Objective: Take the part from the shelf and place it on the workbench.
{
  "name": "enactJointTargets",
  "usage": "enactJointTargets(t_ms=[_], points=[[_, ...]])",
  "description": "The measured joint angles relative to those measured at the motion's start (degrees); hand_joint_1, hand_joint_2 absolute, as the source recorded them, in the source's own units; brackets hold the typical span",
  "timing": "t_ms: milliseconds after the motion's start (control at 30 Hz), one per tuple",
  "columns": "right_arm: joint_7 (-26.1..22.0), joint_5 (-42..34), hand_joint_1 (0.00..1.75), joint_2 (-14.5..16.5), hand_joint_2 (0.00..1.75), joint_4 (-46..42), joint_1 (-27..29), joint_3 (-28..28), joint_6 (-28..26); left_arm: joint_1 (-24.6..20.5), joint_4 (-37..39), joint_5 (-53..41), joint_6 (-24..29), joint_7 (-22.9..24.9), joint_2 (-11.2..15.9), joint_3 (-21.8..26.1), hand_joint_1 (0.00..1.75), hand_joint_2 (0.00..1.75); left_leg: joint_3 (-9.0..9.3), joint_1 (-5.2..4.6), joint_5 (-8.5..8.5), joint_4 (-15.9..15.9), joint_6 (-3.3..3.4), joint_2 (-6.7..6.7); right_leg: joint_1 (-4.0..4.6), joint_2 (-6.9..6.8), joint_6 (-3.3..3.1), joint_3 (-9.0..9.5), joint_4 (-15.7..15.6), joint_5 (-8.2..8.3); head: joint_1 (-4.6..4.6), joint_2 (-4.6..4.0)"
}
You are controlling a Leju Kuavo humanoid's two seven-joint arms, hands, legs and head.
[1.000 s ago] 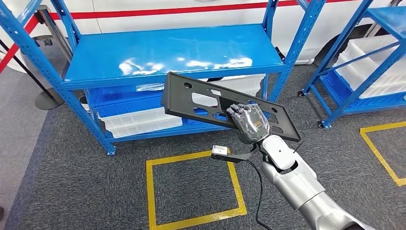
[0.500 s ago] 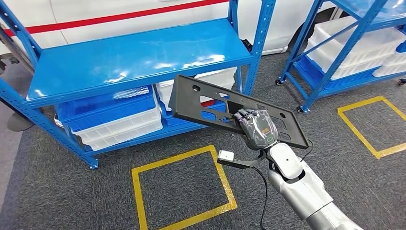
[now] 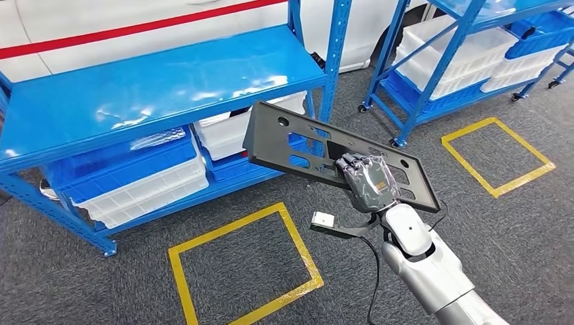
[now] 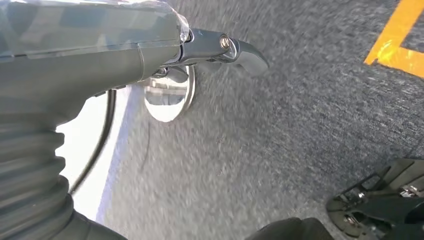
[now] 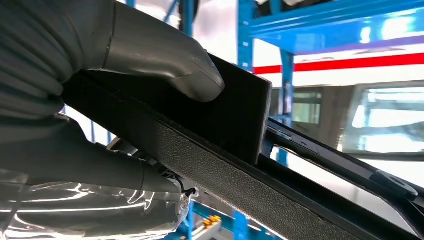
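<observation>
Camera panned right, right hand (image 3: 369, 183) still gripping part (image 3: 298, 139)

The right arm (image 3: 433, 274) is made up of rounded silver segments, with a white ball-shaped wrist. The right hand (image 3: 369, 181) is covered in clear, glossy film over dark grey fingers. A black cable (image 3: 371, 271) is run along the forearm at 9 o'clock, ending in a small white module (image 3: 323, 220), possibly the wrist camera. The left hand (image 4: 100, 45) is seen with a grey ribbed cover (image 4: 27, 170) and a screw-pinned fingertip (image 4: 245, 52).
</observation>
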Motion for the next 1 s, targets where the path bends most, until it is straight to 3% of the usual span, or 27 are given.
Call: enactJointTargets(t_ms=[67, 100, 167, 300, 333, 400, 467, 500, 533, 567, 600, 667, 733, 800, 867, 900, 933, 1000], points=[[0.04, 0.03, 1.75, -0.06, 1.75, -0.12, 0.19, -0.15, -0.05, -0.06, 0.00, -0.05, 0.00, 0.07, 0.01, 0.00, 0.00, 1.75, -0.07, -0.20, -0.61, 0.73, -0.69, 0.81, 0.08, -1.64, -0.33, 3.59, -6.68, 2.14, -0.01, 0.00], [0.06, 0.05, 1.75, -0.08, 1.75, -0.20, 0.26, -0.21, -0.08, -0.10, 0.00, -0.06, 0.00, 0.10, 0.02, 0.00, 0.00, 1.75, -0.12, -0.33, -0.88, 1.04, -0.99, 1.05, 0.19, -2.16, -0.66, 4.41, -8.35, 2.43, -0.01, 0.00], [0.11, 0.09, 1.75, -0.09, 1.75, -0.35, 0.39, -0.26, -0.12, -0.13, 0.00, -0.07, 0.00, 0.13, 0.02, 0.00, 0.00, 1.75, -0.17, -0.50, -1.13, 1.34, -1.31, 1.21, 0.33, -2.11, -1.26, 4.45, -8.79, 2.38, -0.02, 0.00], [0.15, 0.14, 1.75, -0.10, 1.75, -0.42, 0.62, -0.33, -0.16, -0.10, 0.00, -0.11, -0.09, 0.15, 0.04, 0.00, 0.00, 1.75, -0.08, -0.51, -1.12, 1.16, -1.53, 1.41, 0.40, -1.69, -1.52, 4.36, -8.57, 2.29, -0.02, 0.00], [0.26, 0.30, 1.75, -0.11, 1.75, -0.53, 0.89, -0.43, -0.22, -0.14, 0.00, -0.21, -0.19, 0.20, 0.05, 0.00, 0.00, 1.75, -0.07, -0.39, -1.46, 1.38, -1.90, 1.26, 0.38, -1.19, -1.96, 4.31, -8.62, 2.37, -0.02, 0.00], [0.52, 0.61, 1.75, -0.14, 1.75, -0.88, 1.44, -0.67, -0.44, -0.21, 0.00, -0.50, -0.41, 0.29, 0.08, -0.01, 0.00, 1.75, -1.66, -0.14, -4.28, 5.52, -2.59, -0.16, 0.38, 0.07, -3.04, 4.19, -8.80, 2.59, -0.02, 0.00], [0.69, 0.76, 1.75, -0.14, 1.75, -1.12, 1.99, -0.90, -0.63, -0.12, 0.00, -0.80, -0.51, 0.33, 0.08, -0.02, 0.00, 1.75, -5.21, 0.00, -8.22, 13.48, -2.84, -1.82, 0.62, 1.29, -3.79, 4.12, -8.89, 2.70, -0.02, 0.00], [0.69, 0.76, 1.75, -0.14, 1.75, -1.12, 2.31, -1.02, -0.68, -0.03, 0.00, -0.89, -0.51, 0.36, 0.07, -0.02, 0.00, 1.75, -6.64, -0.04, -9.09, 16.45, -2.74, -2.05, 0.82, 1.83, -3.92, 4.11, -8.88, 2.71, -0.02, 0.00], [0.70, 0.77, 1.75, -0.14, 1.75, -1.12, 2.62, -1.15, -0.71, 0.05, 0.00, -0.96, -0.50, 0.38, 0.07, -0.02, 0.00, 1.75, -7.25, -0.08, -8.87, 17.53, -2.54, -2.18, 1.02, 2.43, -3.99, 4.11, -8.87, 2.71, -0.02, 0.00], [0.68, 0.78, 1.75, -0.14, 1.75, -1.12, 2.84, -1.27, -0.73, 0.09, 0.00, -0.96, -0.46, 0.40, 0.06, -0.02, 0.00, 1.75, -6.84, -0.18, -7.59, 16.39, -2.20, -2.30, 1.22, 3.08, -4.02, 4.15, -8.86, 2.73, -0.02, 0.00], [0.66, 0.80, 1.75, -0.14, 1.75, -1.12, 2.94, -1.38, -0.75, 0.08, 0.00, -0.91, -0.42, 0.42, 0.06, -0.02, 0.00, 1.75, -5.44, -0.33, -5.50, 13.18, -1.68, -2.67, 1.39, 3.73, -4.03, 4.22, -8.85, 2.74, -0.02, 0.00], [0.61, 0.84, 1.75, -0.08, 1.75, -1.11, 2.89, -1.51, -0.87, 0.02, 0.00, -0.73, -0.32, 0.42, 0.14, -0.01, 0.00, 1.75, -2.08, -0.61, -2.08, 5.57, -0.31, -4.71, 1.52, 4.83, -3.95, 4.26, -8.83, 2.81, -0.01, 0.00], [0.61, 0.85, 1.75, -0.02, 1.75, -1.10, 2.88, -1.62, -1.02, -0.09, 0.00, -0.56, -0.22, 0.43, 0.19, -0.02, 0.00, 1.75, -0.52, -0.89, -1.26, 1.96, 0.43, -6.09, 1.21, 5.71, -3.46, 4.01, -8.85, 3.03, -0.02, 0.00], [0.61, 0.93, 1.75, -0.01, 1.75, -1.10, 3.09, -1.90, -1.14, -0.20, 0.00, -0.59, -0.13, 0.46, 0.07, -0.02, 0.00, 1.75, -0.07, -0.92, -1.00, 1.04, 0.45, -5.39, 0.99, 6.53, -2.71, 3.81, -9.10, 3.38, -0.02, 0.00], [0.59, 1.10, 1.75, -0.02, 1.75, -1.11, 3.27, -2.29, -1.45, -0.23, 0.00, -0.83, 0.02, 0.51, -0.09, -0.02, 0.00, 1.75, 0.66, -0.65, -0.24, -0.42, 0.62, -4.28, 1.12, 5.00, -2.15, 3.31, -8.18, 2.64, -0.01, 0.00], [0.59, 1.14, 1.75, -0.03, 1.75, -1.12, 3.28, -2.51, -1.62, -0.23, 0.00, -0.96, 0.11, 0.53, -0.18, -0.02, 0.00, 1.75, 0.93, -0.50, 0.11, -1.05, 0.72, -3.71, 1.17, 3.68, -1.94, 2.40, -6.26, 1.41, -0.01, 0.00], [0.59, 1.18, 1.75, -0.04, 1.75, -1.11, 3.31, -2.73, -1.78, -0.22, 0.00, -1.09, 0.25, 0.55, -0.21, -0.02, 0.00, 1.75, 1.03, -0.59, 0.23, -1.30, 0.82, -3.16, 1.07, 2.30, -1.70, 0.93, -3.24, -0.29, 0.00, 0.00], [0.61, 1.19, 1.75, -0.05, 1.75, -1.10, 3.58, -3.14, -1.87, -0.12, 0.00, -1.37, 0.45, 0.55, -0.31, -0.04, 0.00, 1.75, 0.97, -0.61, 0.17, -1.29, 0.83, -2.04, 0.70, 1.34, -1.11, -2.38, 3.48, -3.09, 0.00, 0.00]])
